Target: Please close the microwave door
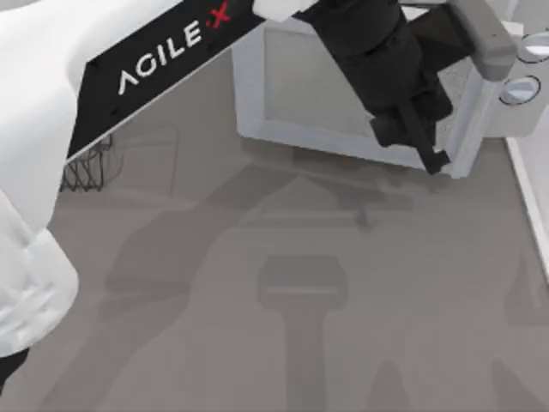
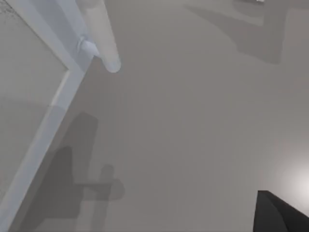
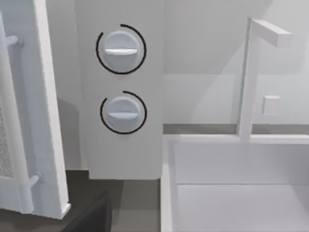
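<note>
Reaching at top right, left end effector [image 1: 420, 142] sits against door [image 1: 343, 86] edge, just beside handle [image 1: 480, 39]; finger opening unclear.

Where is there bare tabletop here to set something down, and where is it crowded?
Free: the grey table in front of the microwave door, across to the white edge at right. Crowded: the far strip, where the left gripper hangs by the door handle, and the wire rack at left.
</note>
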Available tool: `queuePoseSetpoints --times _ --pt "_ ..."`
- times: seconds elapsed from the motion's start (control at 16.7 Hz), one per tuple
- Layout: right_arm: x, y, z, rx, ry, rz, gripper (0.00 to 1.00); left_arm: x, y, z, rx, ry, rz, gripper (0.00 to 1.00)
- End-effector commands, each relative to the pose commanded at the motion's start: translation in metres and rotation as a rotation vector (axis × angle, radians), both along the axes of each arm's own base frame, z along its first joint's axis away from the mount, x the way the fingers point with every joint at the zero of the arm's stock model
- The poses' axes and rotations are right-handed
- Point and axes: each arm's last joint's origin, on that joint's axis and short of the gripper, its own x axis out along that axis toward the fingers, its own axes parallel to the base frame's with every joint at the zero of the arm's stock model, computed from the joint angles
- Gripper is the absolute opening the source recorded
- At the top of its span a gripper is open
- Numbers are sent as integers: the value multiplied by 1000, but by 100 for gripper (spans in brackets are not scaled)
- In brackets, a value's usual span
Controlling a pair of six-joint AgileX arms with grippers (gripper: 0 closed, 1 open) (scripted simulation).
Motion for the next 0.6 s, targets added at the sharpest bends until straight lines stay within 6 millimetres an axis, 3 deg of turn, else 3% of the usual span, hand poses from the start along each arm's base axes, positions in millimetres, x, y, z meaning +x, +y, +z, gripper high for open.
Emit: queuePoseSetpoints --times 0.3,0.6 --pt "0 0 0 0 0 0 100 0 0 3 -8 -10 -2 0" --pt "0 0 0 0 0 0 100 -16 -25 10 -67 -37 -98 0"
